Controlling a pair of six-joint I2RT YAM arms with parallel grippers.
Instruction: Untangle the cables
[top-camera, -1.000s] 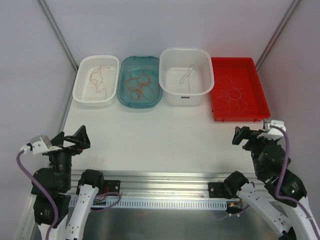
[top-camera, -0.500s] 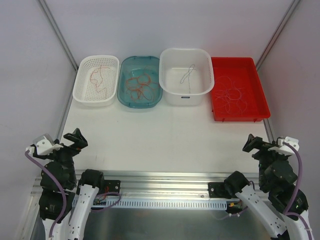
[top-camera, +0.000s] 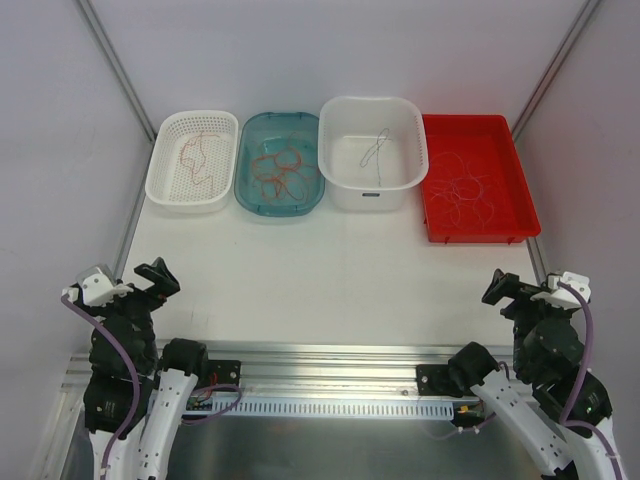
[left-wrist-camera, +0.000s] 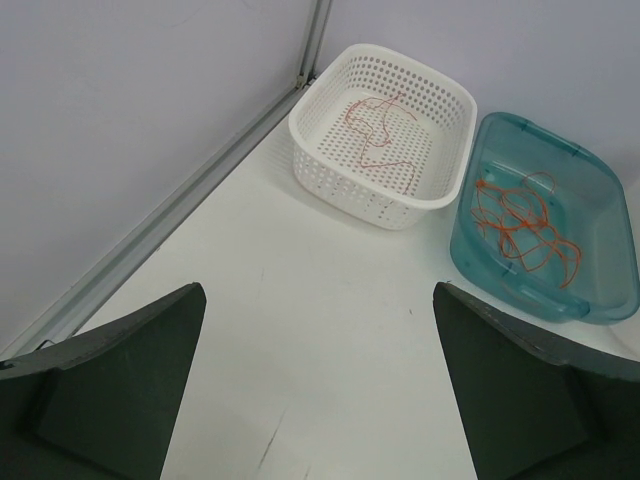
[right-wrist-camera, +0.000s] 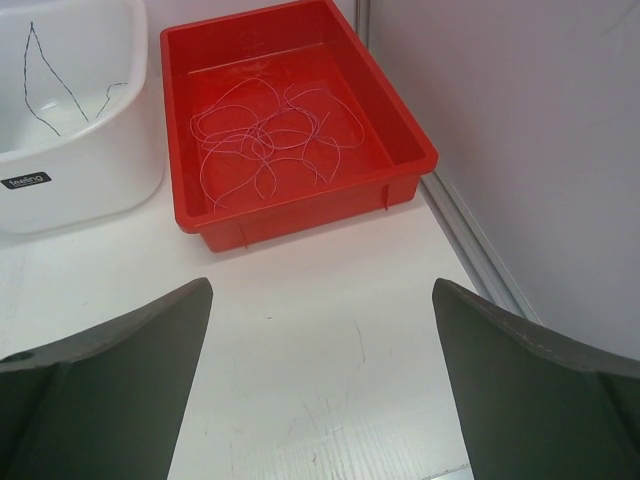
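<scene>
The cables lie in four containers at the back of the table. A thin red cable lies in the white perforated basket. A tangle of orange cables lies in the teal tub. One dark grey wire lies in the white tub. Pale looping cables lie in the red tray. My left gripper is open and empty near the front left edge. My right gripper is open and empty near the front right edge. Both are far from the containers.
The left wrist view shows my open left gripper, the basket and the teal tub ahead. The right wrist view shows my open right gripper, the red tray and the white tub. Metal frame posts run along both table sides.
Both arms have drawn back toward the near edge and outward over the last second. Both grippers stay open and empty. The cables have not moved.
</scene>
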